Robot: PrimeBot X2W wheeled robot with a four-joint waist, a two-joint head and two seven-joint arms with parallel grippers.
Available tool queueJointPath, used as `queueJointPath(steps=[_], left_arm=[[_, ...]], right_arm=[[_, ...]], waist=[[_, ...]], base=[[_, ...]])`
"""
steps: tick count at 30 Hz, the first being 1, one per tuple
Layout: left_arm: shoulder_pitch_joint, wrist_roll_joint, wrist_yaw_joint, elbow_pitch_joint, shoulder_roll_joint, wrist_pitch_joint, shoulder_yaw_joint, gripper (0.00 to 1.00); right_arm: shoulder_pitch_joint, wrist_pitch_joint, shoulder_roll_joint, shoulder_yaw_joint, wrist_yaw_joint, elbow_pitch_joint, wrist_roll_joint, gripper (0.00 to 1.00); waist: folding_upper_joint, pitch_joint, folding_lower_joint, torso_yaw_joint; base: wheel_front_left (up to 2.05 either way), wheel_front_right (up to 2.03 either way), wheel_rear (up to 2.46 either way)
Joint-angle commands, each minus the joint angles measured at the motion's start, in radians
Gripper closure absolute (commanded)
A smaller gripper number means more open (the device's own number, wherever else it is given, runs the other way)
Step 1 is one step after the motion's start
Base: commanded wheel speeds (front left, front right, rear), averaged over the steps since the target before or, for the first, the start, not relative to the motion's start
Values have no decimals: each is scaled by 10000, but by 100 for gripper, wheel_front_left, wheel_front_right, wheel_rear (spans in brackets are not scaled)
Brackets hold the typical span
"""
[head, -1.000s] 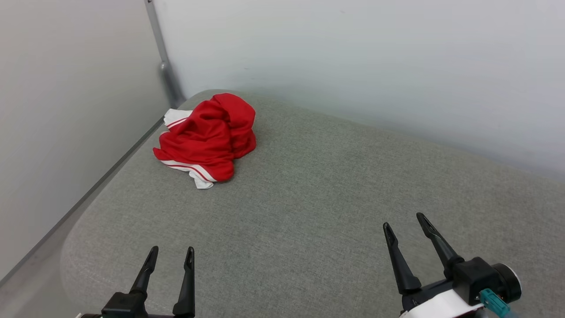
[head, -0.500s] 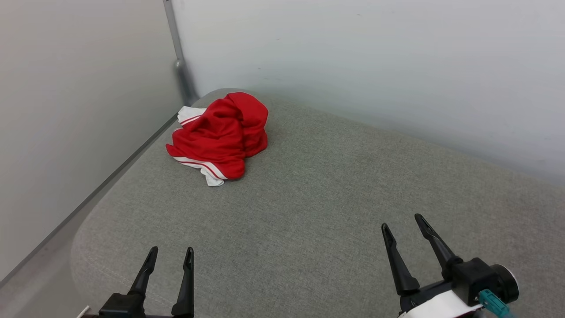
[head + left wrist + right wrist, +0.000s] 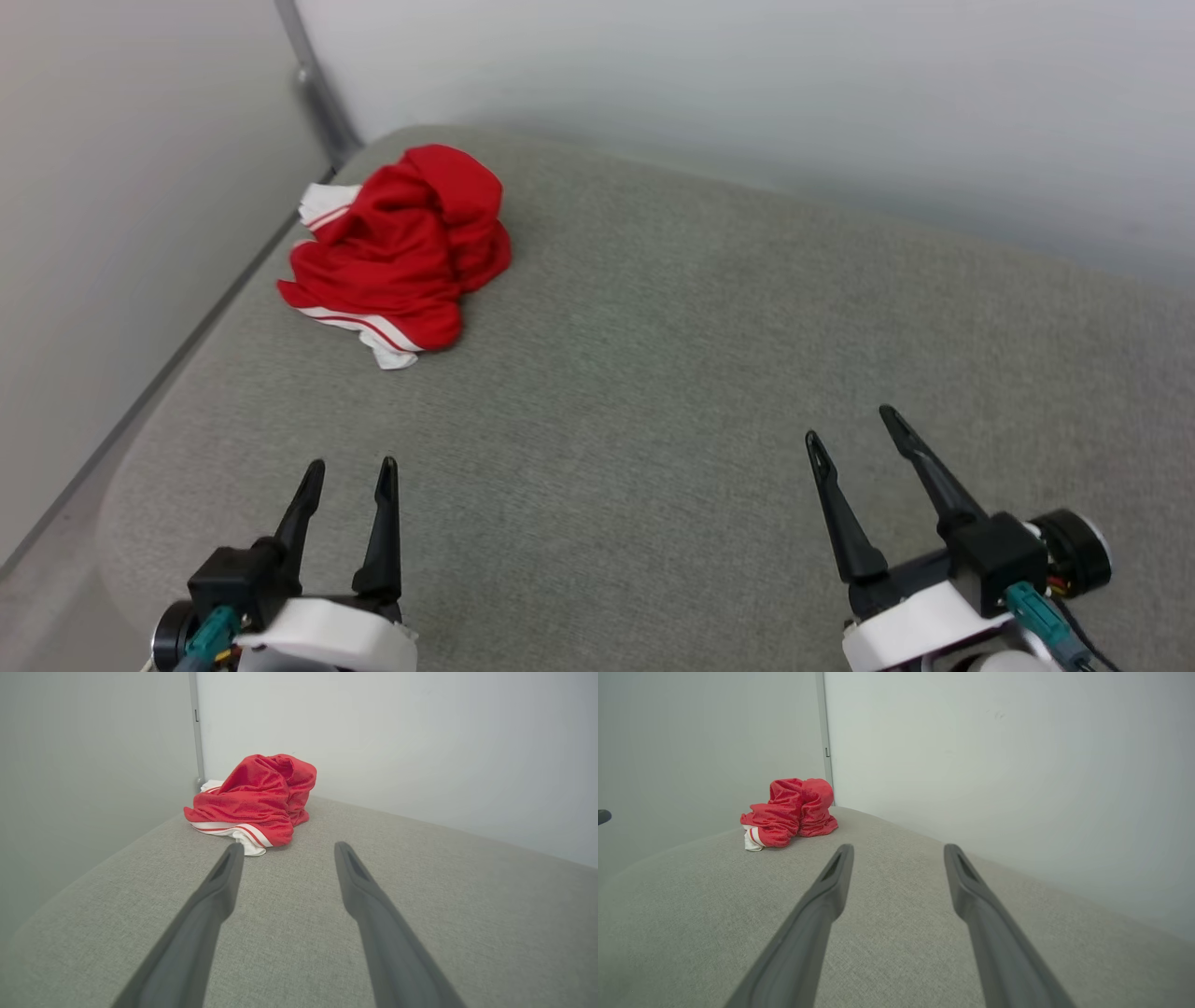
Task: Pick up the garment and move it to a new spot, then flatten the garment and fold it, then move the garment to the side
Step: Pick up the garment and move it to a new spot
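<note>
Crumpled red-and-white jersey garment point(image 3: 397, 252) upper left on grey fabric cushion point(image 3: 672, 373), your left gripper point(image 3: 351, 462) and right gripper point(image 3: 849, 422) below, both agape, empty.

- A bare partitioned bay — a lab or test space by the look of it.
- Plain pale wall panels point(image 3: 747, 84) run from 9 o'clock round to 2 o'clock.
- A grey metal corner post point(image 3: 316, 98) joins them at 11 o'clock.
- A grey woven upholstered pad point(image 3: 653, 392) with rounded edges is the work surface.
</note>
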Motion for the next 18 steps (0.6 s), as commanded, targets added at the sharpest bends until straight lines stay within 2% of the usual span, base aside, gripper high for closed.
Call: queueJointPath(steps=[1, 4, 7, 12, 14, 18], left_arm=[[-325, -128, -5, 241, 175, -24, -63, 0], [-1393, -850, -7, 1109, 855, 124, -437, 0], [-2625, -1765, -10, 1825, 1820, 934, -755, 0], [-4585, -3538, -12, 2438, 3380, 3105, -1110, 0], [-5190, -3959, -9, 2554, 4142, 4032, -1305, 0], [-6282, -4820, -11, 3085, 5249, 5852, -1397, 0]], right_arm=[[-252, -21, -5, -8, -3, -111, -205, 0], [-528, -22, -21, -25, -3, -378, -560, 0], [-755, -22, -172, -33, -3, -689, -718, 0], [-1127, -22, -450, -44, -3, -1253, -869, 0], [-1254, -21, -544, -82, -3, -1430, -878, 0], [-1409, -22, -654, -138, -3, -1705, -891, 0]], waist=[[-1, 662, 0, -551], [-1, 1289, 0, -936], [-1, 1926, 0, -1310], [-1, 2965, 0, -1865], [-1, 3330, 0, -2066], [-1, 4038, 0, -2446]], base=[[0, 0, 0], [0, 0, 0], [0, 0, 0], [0, 0, 0], [0, 0, 0], [0, 0, 0]])
